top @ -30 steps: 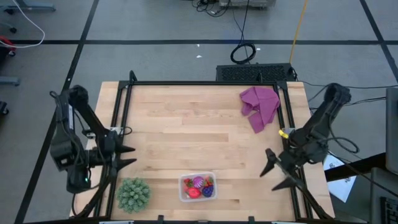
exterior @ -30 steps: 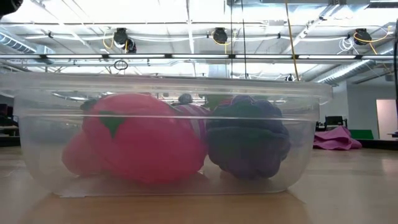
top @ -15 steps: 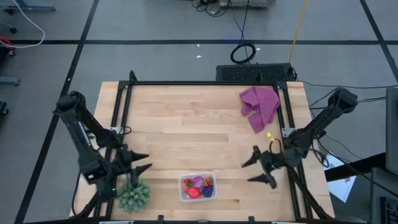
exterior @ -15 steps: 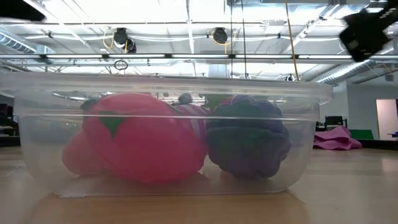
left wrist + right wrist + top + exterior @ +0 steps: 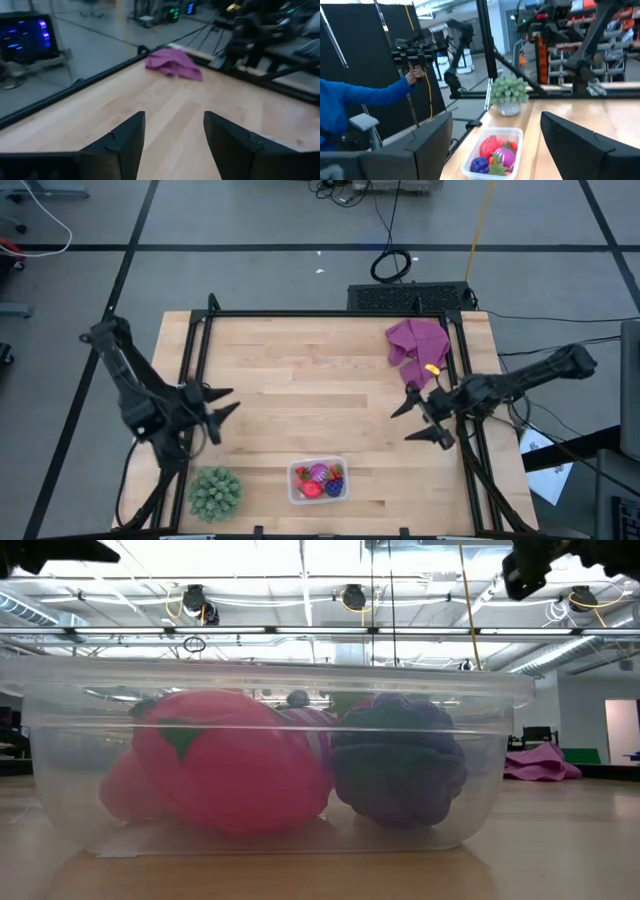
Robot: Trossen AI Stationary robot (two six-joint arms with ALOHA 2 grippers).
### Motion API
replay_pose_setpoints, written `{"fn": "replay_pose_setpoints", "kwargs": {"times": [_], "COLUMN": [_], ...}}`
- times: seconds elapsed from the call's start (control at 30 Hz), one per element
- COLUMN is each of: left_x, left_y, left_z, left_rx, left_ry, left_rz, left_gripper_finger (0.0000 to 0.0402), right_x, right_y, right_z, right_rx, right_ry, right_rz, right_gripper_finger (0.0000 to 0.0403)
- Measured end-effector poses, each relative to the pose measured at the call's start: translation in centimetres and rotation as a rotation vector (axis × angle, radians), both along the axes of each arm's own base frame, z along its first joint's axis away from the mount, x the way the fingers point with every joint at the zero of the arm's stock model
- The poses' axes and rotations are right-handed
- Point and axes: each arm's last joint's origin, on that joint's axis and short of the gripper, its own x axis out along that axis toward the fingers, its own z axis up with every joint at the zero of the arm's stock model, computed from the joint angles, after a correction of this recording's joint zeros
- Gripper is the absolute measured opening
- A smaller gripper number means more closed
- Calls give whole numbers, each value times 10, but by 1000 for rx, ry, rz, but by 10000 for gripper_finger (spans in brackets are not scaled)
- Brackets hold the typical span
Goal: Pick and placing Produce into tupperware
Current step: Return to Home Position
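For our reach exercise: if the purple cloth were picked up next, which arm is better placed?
Probably right. The open right gripper hangs near the purple cloth on the table's right side; the left gripper is over the far left edge.

The clear tupperware [image 5: 70, 730] stands close on the wooden table [image 5: 570, 845] and fills most of the width. Inside it are a red strawberry [image 5: 230, 775] at the left and a dark purple grape bunch [image 5: 400, 765] just beside it at the right, with a magenta ball [image 5: 312, 728] peeking out between them. A purple cloth [image 5: 540, 762] lies far behind, at the right.
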Motion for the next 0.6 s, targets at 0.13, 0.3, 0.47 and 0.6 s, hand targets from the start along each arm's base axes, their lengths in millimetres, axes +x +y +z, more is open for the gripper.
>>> {"fn": "replay_pose_setpoints", "kwargs": {"times": [0.13,0.3,0.47,0.6], "left_x": [-17,-32,-33,-26], "left_y": [8,24,27,24], "left_z": [10,7,-37,-77], "left_rx": [35,33,-107,-175], "left_ry": [-49,-165,-168,-167], "left_rz": [-67,-60,-24,7], "left_gripper_finger": [207,207,207,207], "right_x": [-21,-49,-66,-70], "right_y": [-9,-16,-21,-22], "right_z": [7,13,13,12], "right_rx": [0,12,18,26], "right_ry": [-33,-115,-145,-150], "right_rz": [0,1,1,0], "right_gripper_finger": [295,295,295,295]}}
